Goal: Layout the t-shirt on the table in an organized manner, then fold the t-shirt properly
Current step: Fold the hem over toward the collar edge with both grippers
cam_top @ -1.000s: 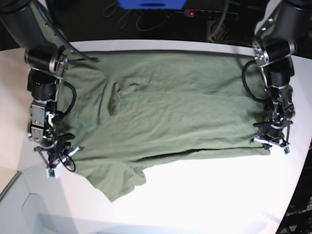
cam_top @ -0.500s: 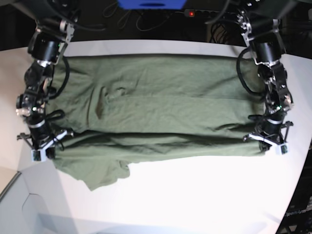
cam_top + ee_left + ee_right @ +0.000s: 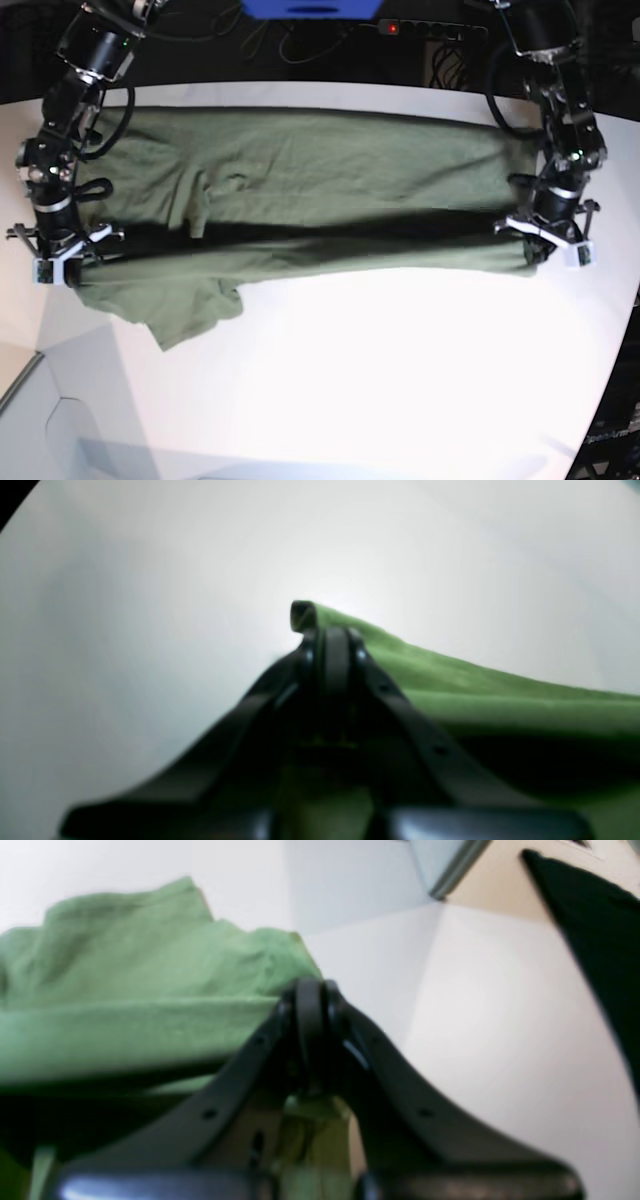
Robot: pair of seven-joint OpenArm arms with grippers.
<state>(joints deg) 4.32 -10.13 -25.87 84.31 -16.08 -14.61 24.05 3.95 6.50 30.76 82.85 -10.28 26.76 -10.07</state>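
We hold the shirt (image 3: 300, 200) with its long axis running 9 to 3 across the bench (image 3: 400, 380). Left pincer (image 3: 548, 245) pinches the 3 o'clock end of its near edge, right pincer (image 3: 55, 262) the 9 o'clock end; the fold likely goes toward 12.

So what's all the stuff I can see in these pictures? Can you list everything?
t-shirt: one, olive green, spread across the far half of the table, its near edge lifted by both grippers, one sleeve hanging down at the base view's lower left.
table: one, white, under everything, with a curved edge.
power strip: one, dark with a red light, behind the table.
blue box: one, blue, top edge of the base view.
left gripper: one, black, shut on the t-shirt at the base view's right.
right gripper: one, black, shut on the t-shirt at the base view's left.
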